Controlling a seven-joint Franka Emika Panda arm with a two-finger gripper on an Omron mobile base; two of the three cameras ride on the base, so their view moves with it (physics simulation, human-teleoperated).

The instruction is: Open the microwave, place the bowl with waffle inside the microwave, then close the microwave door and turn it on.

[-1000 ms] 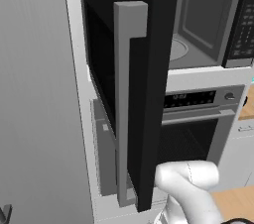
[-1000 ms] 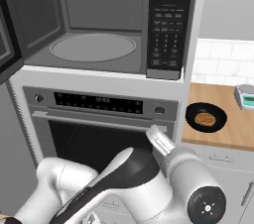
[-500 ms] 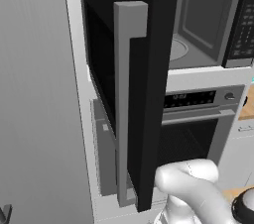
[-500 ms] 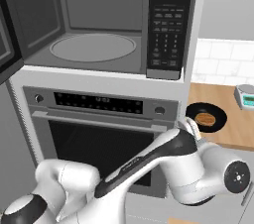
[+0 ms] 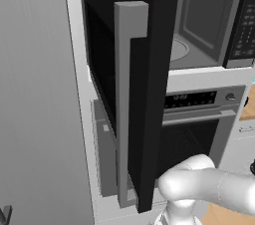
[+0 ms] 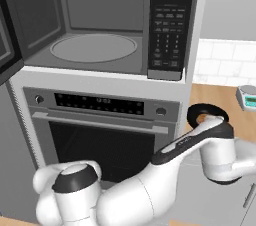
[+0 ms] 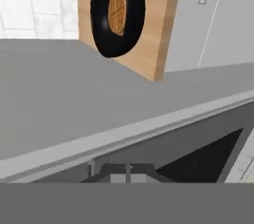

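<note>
Gripper (image 7: 128, 172) clenched on nothing, tips pressed together low in the hand view, hanging beside the oven (image 6: 102, 137), off its right edge and short of the counter (image 6: 220, 102). Pointing along the oven's grey side toward the wooden counter top, seen rolled sideways from the hand. Bowl (image 7: 118, 12), black and round, sitting on that counter right of the oven, near the counter's front edge, with the waffle (image 7: 117, 12) lying flat in its middle; well apart from the gripper, untouched. Same bowl (image 6: 207, 114) partly hidden behind the arm's dark-banded wrist in the right base view. Microwave (image 6: 107, 22) directly above the oven, cavity empty, grey inside, round turntable (image 6: 94, 48) bare on its floor. Keypad (image 6: 168, 40) running down the microwave's right side, above the oven's right knob (image 6: 160, 111). Door (image 5: 132, 84) swung wide open on its left hinge, standing out past the oven's left edge and hanging down over the oven's upper left corner in the left base view, tall grey handle (image 5: 127, 99) upright on its outer face. Oven shut, horizontal bar across its front under the display strip. Small scale (image 6: 247, 97) far right of the oven on the counter, against the white tiles.
</note>
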